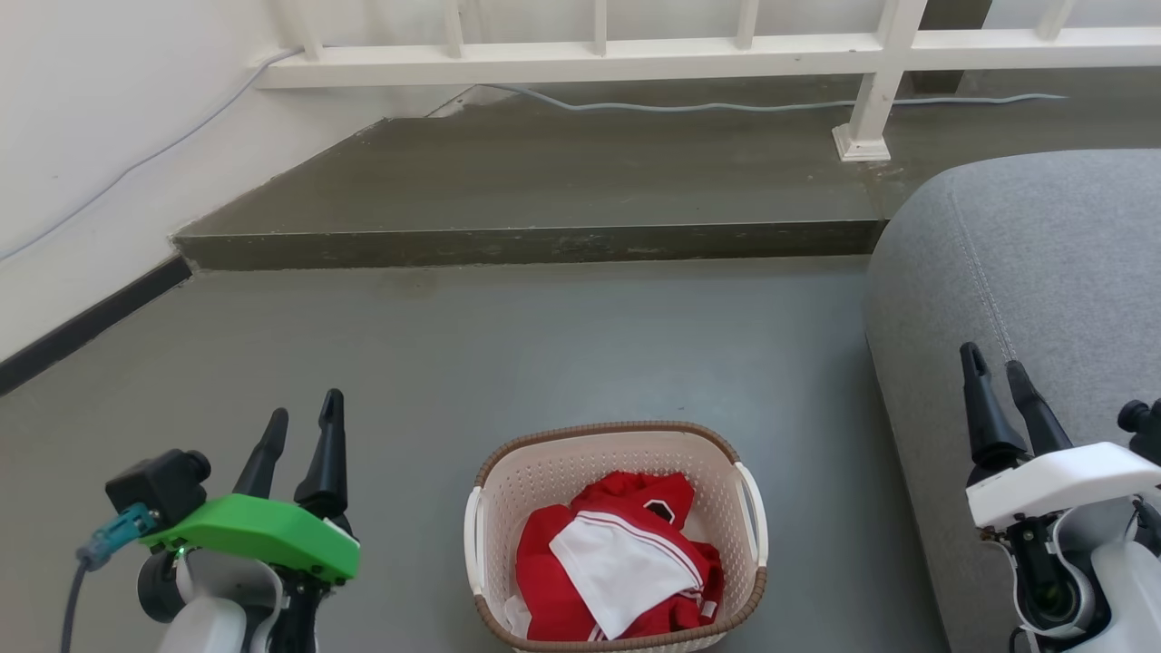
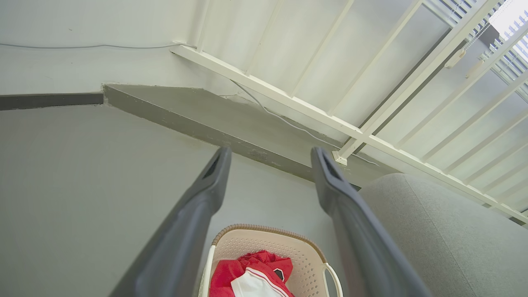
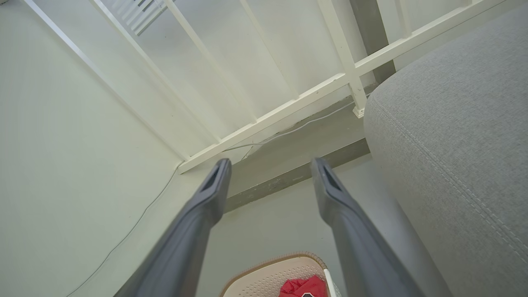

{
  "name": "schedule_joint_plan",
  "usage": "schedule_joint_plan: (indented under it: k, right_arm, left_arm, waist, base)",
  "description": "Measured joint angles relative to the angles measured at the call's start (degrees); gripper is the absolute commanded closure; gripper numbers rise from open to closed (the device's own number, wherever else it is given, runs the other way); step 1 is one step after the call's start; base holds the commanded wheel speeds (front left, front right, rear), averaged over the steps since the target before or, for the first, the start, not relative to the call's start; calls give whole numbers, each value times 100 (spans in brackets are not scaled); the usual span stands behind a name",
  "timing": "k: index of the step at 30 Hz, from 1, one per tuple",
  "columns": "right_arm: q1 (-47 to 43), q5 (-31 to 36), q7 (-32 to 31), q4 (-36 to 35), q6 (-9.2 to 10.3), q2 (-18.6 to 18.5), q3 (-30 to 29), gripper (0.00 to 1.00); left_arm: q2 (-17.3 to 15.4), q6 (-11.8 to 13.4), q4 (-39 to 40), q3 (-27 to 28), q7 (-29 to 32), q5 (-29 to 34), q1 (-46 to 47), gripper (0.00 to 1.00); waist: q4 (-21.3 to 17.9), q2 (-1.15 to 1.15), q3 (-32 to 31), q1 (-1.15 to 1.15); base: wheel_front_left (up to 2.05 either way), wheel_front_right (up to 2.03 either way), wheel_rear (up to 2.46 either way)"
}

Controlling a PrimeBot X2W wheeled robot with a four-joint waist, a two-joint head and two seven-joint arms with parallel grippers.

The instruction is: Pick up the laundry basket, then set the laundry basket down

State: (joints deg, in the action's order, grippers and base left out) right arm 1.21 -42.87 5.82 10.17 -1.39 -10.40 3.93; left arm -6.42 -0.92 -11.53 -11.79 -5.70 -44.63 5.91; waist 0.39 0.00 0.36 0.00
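We see the laundry basket (image 1: pixel 562 476), cream with a brown woven-look rim and white side handles, standing on the grey floor (image 1: pixel 544 354) between our two arms, low in the head view. A red and white garment (image 1: pixel 626 562) lies crumpled inside it. Our left claw (image 1: pixel 307 406) hangs to the basket's left, released, fingers spread, grasping nothing. Our right claw (image 1: pixel 992 358) is likewise released, just beside a grey sofa (image 1: pixel 1043 254). Both are well apart from the basket. Beyond, a raised step (image 1: pixel 526 181) meets a white railing (image 1: pixel 580 59)
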Motion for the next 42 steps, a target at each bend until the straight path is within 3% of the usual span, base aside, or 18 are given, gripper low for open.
schedule_joint_plan:
  k: [25, 42]
  right_arm:
    - [-132, 2114, 516, 200, 312, -23, 592, 0]
    - [-168, 3247, 845, 256, 463, -21, 754, 0]
  left_arm:
    - [3, 438, -237, -623, -546, 2061, -10, 0]
    - [22, 656, -229, -722, -857, 3181, -10, 0]
  waist:
    - [-15, 0, -5, 0]
    - [4, 0, -3, 0]
  base:
    - [0, 0, 0]
    - [0, 0, 0]
